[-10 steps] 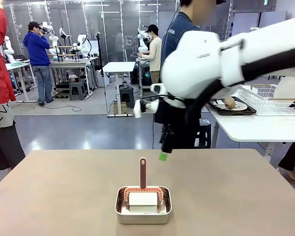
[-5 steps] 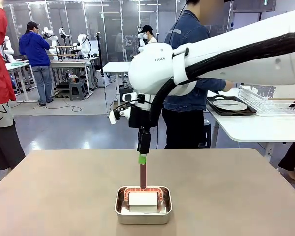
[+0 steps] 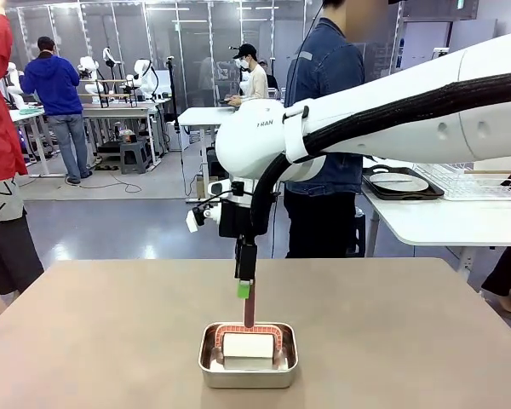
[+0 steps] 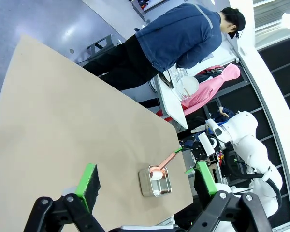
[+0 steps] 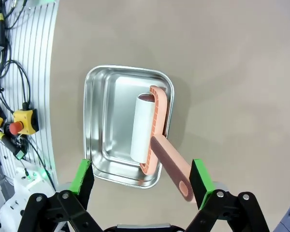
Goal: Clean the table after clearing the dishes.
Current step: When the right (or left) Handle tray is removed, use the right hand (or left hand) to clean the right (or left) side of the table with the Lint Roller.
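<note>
On the beige table (image 3: 102, 341) stands a small steel pan (image 3: 248, 356) holding a lint roller with a white roll (image 3: 248, 345) and an upright reddish handle (image 3: 249, 311). My right gripper (image 3: 244, 290) points down just above the handle's tip. In the right wrist view it is open (image 5: 141, 179), its green pads on either side of the handle (image 5: 169, 164) and apart from it. My left gripper (image 4: 146, 180) is open and empty, high above the table (image 4: 63, 111), pointing almost sideways across it. The dishes (image 3: 399, 182) lie on a dark tray on a white side table.
A person in a denim jacket (image 3: 328, 128) stands beyond the table's far edge, by the white side table (image 3: 443, 221) with a wire rack (image 3: 470, 175). Cables and an emergency-stop box (image 5: 20, 121) sit past the table's near edge. Other people work farther back.
My right arm has swung left and come down, bringing its gripper from right of the handle to right over its tip. The person's hand has left the tray.
</note>
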Controlling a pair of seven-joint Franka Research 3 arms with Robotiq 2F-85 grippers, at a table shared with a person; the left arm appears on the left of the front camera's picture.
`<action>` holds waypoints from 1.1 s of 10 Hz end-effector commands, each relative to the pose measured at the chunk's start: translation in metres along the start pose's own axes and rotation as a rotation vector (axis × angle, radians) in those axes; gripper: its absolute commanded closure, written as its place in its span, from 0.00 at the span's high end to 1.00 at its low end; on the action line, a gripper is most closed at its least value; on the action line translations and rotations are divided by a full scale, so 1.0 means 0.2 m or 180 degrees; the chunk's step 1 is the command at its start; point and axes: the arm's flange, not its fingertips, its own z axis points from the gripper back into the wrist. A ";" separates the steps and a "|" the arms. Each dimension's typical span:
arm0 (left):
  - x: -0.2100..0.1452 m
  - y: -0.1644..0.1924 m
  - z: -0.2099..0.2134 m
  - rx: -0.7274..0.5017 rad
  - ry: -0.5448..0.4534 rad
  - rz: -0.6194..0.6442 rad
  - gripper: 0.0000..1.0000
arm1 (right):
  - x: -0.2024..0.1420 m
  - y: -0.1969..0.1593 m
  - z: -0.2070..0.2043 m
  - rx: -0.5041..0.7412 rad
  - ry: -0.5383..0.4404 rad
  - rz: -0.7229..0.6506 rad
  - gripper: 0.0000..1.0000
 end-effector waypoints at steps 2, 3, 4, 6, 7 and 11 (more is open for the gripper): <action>0.00 -0.01 0.02 -0.0012 0.0040 -0.0008 1.00 | -0.01 -0.04 -0.06 0.0038 0.0161 -0.0041 1.00; 0.00 -0.01 0.02 -0.0012 0.0040 -0.0008 1.00 | -0.03 -0.05 -0.05 -0.0054 0.0046 -0.0030 1.00; 0.00 -0.01 0.02 -0.0012 0.0040 -0.0008 1.00 | -0.04 -0.05 -0.03 -0.0085 -0.0012 0.0003 1.00; 0.00 -0.01 0.02 -0.0012 0.0040 -0.0008 1.00 | -0.07 -0.10 -0.05 0.0014 0.0083 0.0019 1.00; 0.00 -0.01 0.02 -0.0012 0.0040 -0.0008 1.00 | -0.09 -0.13 -0.06 -0.0028 0.0077 0.0045 1.00; 0.00 -0.01 0.02 -0.0012 0.0040 -0.0008 1.00 | -0.11 -0.14 -0.08 0.0100 -0.0038 0.0047 1.00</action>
